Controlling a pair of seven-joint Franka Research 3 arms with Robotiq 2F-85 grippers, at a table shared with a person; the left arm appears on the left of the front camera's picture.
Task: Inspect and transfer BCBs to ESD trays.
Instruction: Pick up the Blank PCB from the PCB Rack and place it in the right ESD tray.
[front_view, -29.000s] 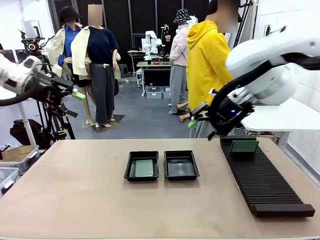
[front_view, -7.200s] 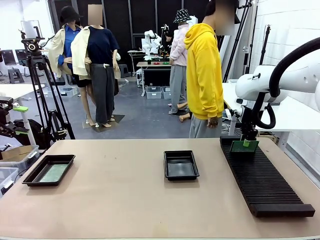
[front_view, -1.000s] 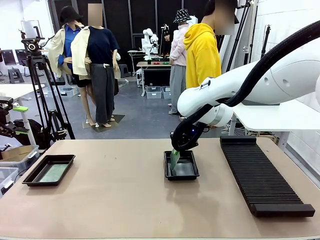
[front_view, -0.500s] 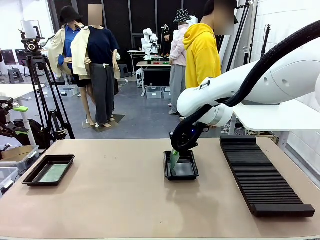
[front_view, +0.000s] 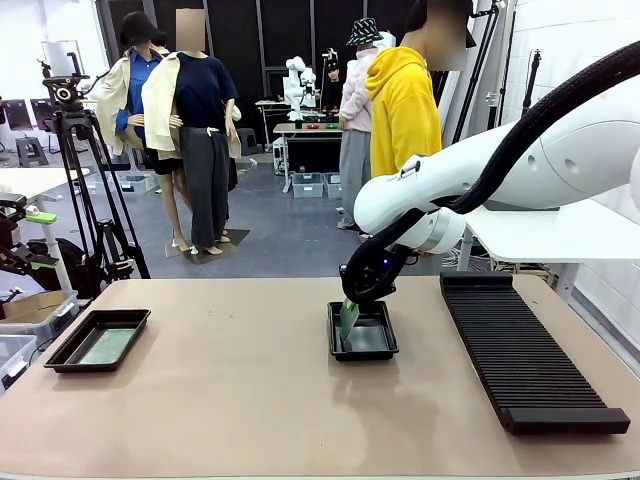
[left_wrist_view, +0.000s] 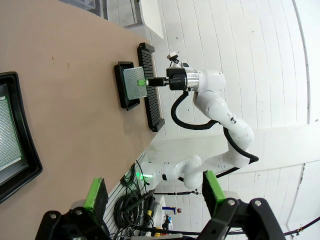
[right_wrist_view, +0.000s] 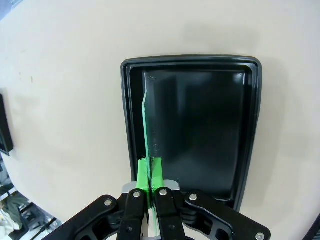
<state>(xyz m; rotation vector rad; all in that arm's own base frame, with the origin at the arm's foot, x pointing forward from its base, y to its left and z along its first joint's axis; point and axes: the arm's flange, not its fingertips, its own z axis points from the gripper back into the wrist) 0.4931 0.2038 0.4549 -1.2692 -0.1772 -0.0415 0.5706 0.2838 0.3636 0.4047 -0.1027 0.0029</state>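
Observation:
My right gripper (right_wrist_view: 150, 172) is shut on the top edge of a green BCB (right_wrist_view: 146, 130), which stands on edge inside the middle black ESD tray (right_wrist_view: 245, 100) along its left wall. From the front the same board (front_view: 348, 320) hangs tilted over that tray (front_view: 375, 350) under the right gripper (front_view: 352, 302). A second ESD tray (front_view: 70, 345) sits at the table's left edge with another BCB (front_view: 105, 346) flat in it; the left wrist view has this tray (left_wrist_view: 27, 150) and board (left_wrist_view: 7, 135) close below. The left gripper (left_wrist_view: 152, 187) is open, off the table's left side.
A long black ribbed rack (front_view: 525, 360) runs along the table's right side. A person in a yellow hoodie (front_view: 405, 110) stands beyond the far edge. A tripod (front_view: 90, 180) stands past the table's left corner. Bare tabletop lies between the two trays.
Nothing has visibly moved in the last second. Much earlier, the left tray stood beside the middle one, and the right gripper took the board from the rack to the middle tray.

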